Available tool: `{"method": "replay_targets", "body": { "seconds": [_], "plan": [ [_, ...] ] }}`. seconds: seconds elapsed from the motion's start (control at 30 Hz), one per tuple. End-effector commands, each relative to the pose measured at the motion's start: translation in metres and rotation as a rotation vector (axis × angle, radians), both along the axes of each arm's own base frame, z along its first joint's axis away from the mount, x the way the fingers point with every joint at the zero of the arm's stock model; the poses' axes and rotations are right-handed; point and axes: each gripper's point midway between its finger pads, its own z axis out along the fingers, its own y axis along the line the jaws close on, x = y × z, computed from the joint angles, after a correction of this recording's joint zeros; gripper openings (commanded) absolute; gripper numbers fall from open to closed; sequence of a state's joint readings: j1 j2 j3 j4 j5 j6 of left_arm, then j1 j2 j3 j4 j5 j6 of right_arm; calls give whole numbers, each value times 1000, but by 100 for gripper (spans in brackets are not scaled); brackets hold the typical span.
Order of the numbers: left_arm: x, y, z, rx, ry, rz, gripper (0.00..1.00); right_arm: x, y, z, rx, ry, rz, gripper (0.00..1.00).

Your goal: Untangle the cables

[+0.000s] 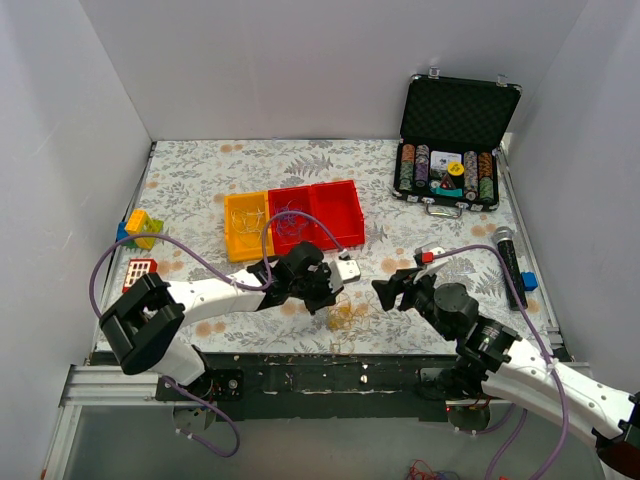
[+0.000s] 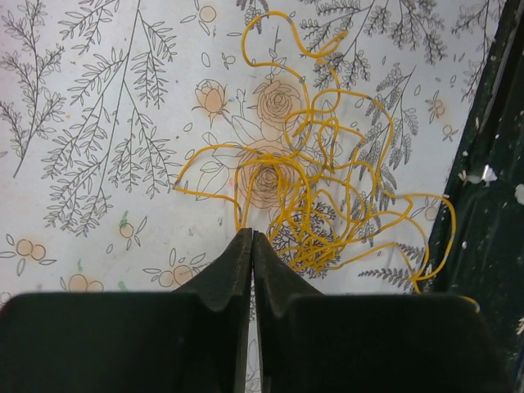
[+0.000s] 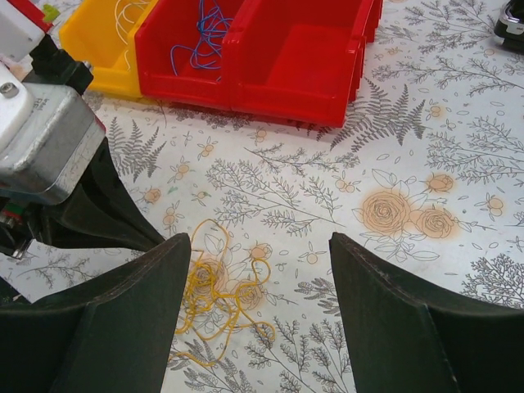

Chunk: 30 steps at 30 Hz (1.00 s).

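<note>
Yellow-orange cables (image 2: pixel 311 241) are lying tangled; the left gripper (image 2: pixel 251 239) is pressing its jaws together beside them, the right gripper (image 3: pixel 260 246) is spreading its jaws wide.

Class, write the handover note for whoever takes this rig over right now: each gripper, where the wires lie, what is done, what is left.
Left gripper: jaws shut, tips at a strand of the yellow wire tangle; grip not certain.
Right gripper: open, over the table by the tangle, holding nothing.
Done: blue wires lie in a red bin, pale wires in the yellow bin.
Left: the yellow tangle is knotted on the table near the front edge.
</note>
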<state>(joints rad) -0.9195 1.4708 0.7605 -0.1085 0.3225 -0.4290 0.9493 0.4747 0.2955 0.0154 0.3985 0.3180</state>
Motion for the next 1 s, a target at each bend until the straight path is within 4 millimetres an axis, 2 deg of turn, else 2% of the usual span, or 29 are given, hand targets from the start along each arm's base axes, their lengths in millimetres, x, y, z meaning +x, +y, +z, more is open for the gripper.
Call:
{"method": "replay_targets", "body": {
  "seconds": [0.0, 0.13, 0.23, 0.37, 0.53, 0.73, 0.9, 0.97],
  "plan": [
    [5, -5, 22, -35, -68, -30, 0, 5, 1, 12, 22, -25, -19, 77],
    [17, -8, 49, -62, -145, -37, 0, 6, 0, 10, 8, -17, -26, 77],
    [18, -12, 74, -91, -176, -56, 0, 5, 3, 7, 5, -12, -14, 77],
    [13, -15, 112, -142, -187, -80, 0, 6, 8, 4, 0, -7, 3, 77],
    [0, -16, 147, -219, -174, -99, 0, 10, 14, 10, 6, -3, 0, 84],
    [9, -23, 196, -299, -241, -73, 0, 4, 25, 29, 42, -50, 79, 85],
    [21, -32, 232, -348, -318, -69, 0, 1, 24, 64, 77, -152, 111, 87],
    [26, -33, 241, -359, -345, -54, 0, -2, 25, 75, 85, -181, 132, 87]
  ]
}}
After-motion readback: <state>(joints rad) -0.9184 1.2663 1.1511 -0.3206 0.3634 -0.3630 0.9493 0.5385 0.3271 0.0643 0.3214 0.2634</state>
